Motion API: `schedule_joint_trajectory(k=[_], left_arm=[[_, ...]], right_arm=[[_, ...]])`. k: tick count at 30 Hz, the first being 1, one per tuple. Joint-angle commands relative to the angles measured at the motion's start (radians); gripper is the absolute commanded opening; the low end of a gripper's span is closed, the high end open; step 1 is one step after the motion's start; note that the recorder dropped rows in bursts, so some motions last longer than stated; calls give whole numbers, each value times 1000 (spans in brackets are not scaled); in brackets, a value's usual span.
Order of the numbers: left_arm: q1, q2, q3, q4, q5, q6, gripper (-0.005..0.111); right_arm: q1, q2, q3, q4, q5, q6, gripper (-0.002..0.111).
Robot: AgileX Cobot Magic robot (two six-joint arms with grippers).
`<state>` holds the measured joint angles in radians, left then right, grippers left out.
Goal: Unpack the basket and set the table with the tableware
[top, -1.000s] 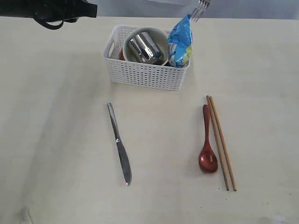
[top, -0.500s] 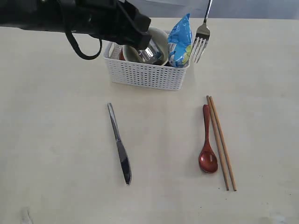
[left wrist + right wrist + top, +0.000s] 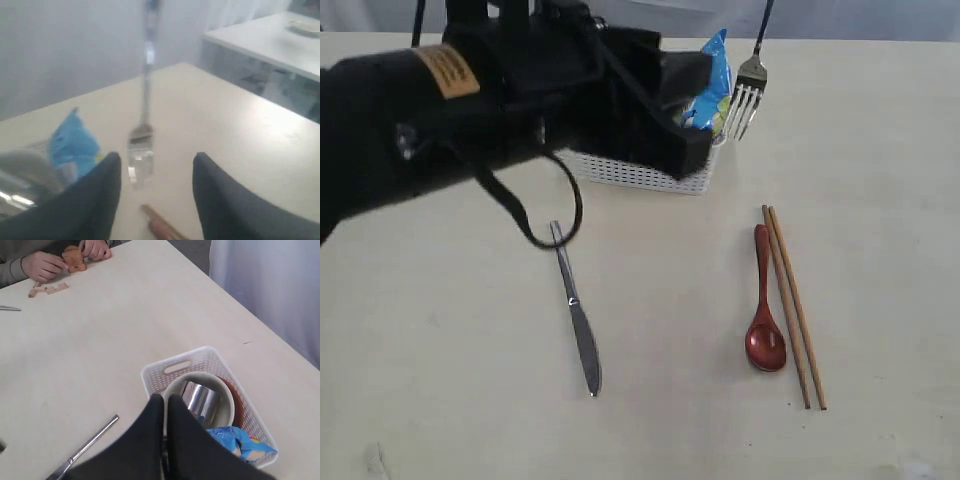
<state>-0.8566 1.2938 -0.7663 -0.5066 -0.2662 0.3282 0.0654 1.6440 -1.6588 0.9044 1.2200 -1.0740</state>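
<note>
The pale beige wood-grain table (image 3: 880, 150) is partly laid, and by my reading the job is roughly half done. The bulky black left arm (image 3: 520, 100) reaches over the white perforated plastic basket (image 3: 170, 371) and hides most of it from the exterior view. The left gripper (image 3: 156, 158) has its fingers spread apart with nothing between them. The basket sits just below and ahead of the right gripper (image 3: 164, 399). It holds the pale cream bowl (image 3: 172, 387), with the shiny steel handled mug (image 3: 200, 399) lying inside the bowl. A small red-brown plate (image 3: 239, 395) is wedged behind the bowl, and all three have yet to come out. The crinkled blue snack bag (image 3: 712, 70) stands in the basket end nearest the left gripper's fingertips. It is not tableware and may crowd a reach for the mug or bowl. Already on the table, well clear of both grippers, are the long steel knife (image 3: 577, 315), the pair of wooden chopsticks (image 3: 792, 305) and the glossy red-brown spoon (image 3: 765, 340), which lies just beside the chopsticks. The steel fork (image 3: 748, 95) hangs tines-down in the air, just beyond the left gripper's open fingers and beside the bag. The right gripper's fingers are pressed together and evidently pinch the fork's handle, though the grip itself is out of sight. Far beyond the right gripper, a person's hands (image 3: 42, 265) handle small wooden pieces (image 3: 47, 289) at the table edge, away from the work.
</note>
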Motion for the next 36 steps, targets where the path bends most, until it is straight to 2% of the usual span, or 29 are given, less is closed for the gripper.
schedule_joint_trajectory(k=[1,3,5,6,8,12,14,18,20,22,25,27,28,30,36], left_arm=[[-149,-56,76,131,-95,-237,43],[-195,-79,134,308,-155,-482,42],[-206,-96,202,531,-249,-732,40],[-195,-103,233,614,-302,-813,39],[-151,-114,272,634,-348,-845,39],[27,-120,296,664,-274,-865,39],[114,-120,296,787,-261,-945,39],[299,-126,257,1263,-308,-1377,39],[398,-117,227,1512,-381,-1590,39],[516,-101,191,1721,-516,-1737,39],[682,-59,162,1841,-792,-1777,39],[761,-14,161,1859,-946,-1745,39],[794,15,161,1866,-955,-1729,39],[819,65,161,1869,-955,-1690,39],[810,199,161,1861,-955,-1555,39]], right_arm=[[-3,-5,2,56,1,-17,0],[-3,-5,2,59,1,-17,0],[-3,-5,2,58,1,-17,0],[-3,-5,2,58,1,-13,0],[5,-5,2,58,1,0,0],[71,-7,27,39,1,-8,0],[117,-7,36,3,1,-31,0],[205,-7,36,-41,1,-49,0],[236,-7,36,-41,1,-49,0],[256,-7,36,-41,1,-49,0],[266,-7,38,-41,1,-47,0],[266,-7,44,-41,1,-45,0],[266,-7,50,-38,1,-45,0],[266,-7,63,-39,1,-49,0],[283,-7,69,6,1,-56,0]])
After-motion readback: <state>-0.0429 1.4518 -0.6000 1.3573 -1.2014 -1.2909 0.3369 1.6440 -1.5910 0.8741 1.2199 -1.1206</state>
